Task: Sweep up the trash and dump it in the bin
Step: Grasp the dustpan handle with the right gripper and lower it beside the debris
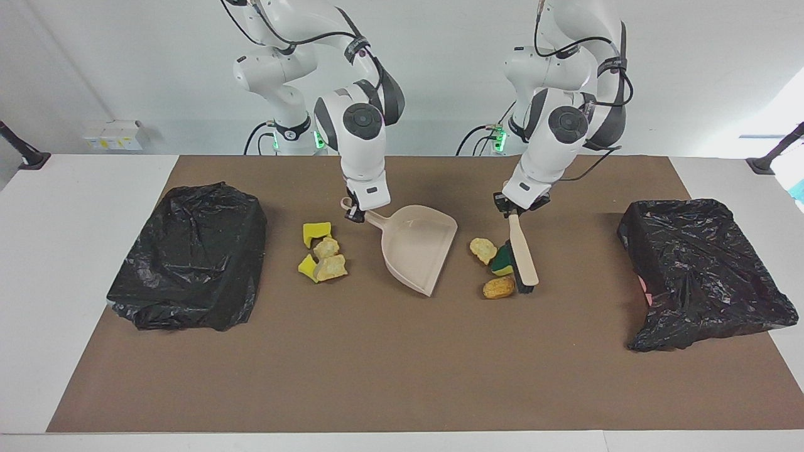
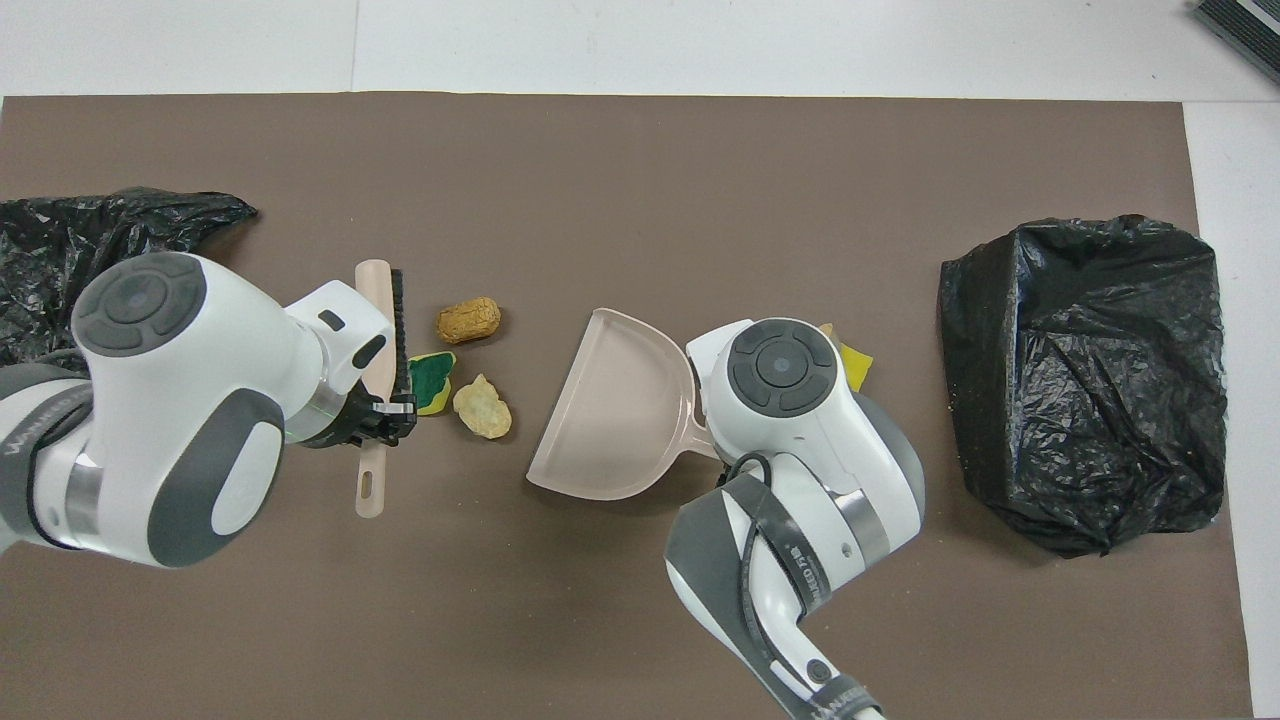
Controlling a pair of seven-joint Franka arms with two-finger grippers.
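Note:
My left gripper (image 1: 514, 209) (image 2: 385, 418) is shut on the handle of a tan brush (image 1: 523, 258) (image 2: 384, 330) whose black bristles press against a yellow-and-green sponge piece (image 1: 502, 261) (image 2: 432, 368). A pale yellow chunk (image 1: 483, 250) (image 2: 482, 407) and a golden-brown chunk (image 1: 499, 287) (image 2: 468, 320) lie beside it. My right gripper (image 1: 355, 213) is shut on the handle of the beige dustpan (image 1: 418, 248) (image 2: 615, 410), whose mouth faces these three scraps. In the overhead view the right wrist hides that gripper. More trash (image 1: 321, 251), yellow sponge pieces and bread-like chunks, lies toward the right arm's end.
Two bins wrapped in black bags stand on the brown mat: one (image 1: 188, 254) (image 2: 1085, 370) at the right arm's end, the other (image 1: 703, 270) (image 2: 80, 250) at the left arm's end. Bare mat lies farther from the robots.

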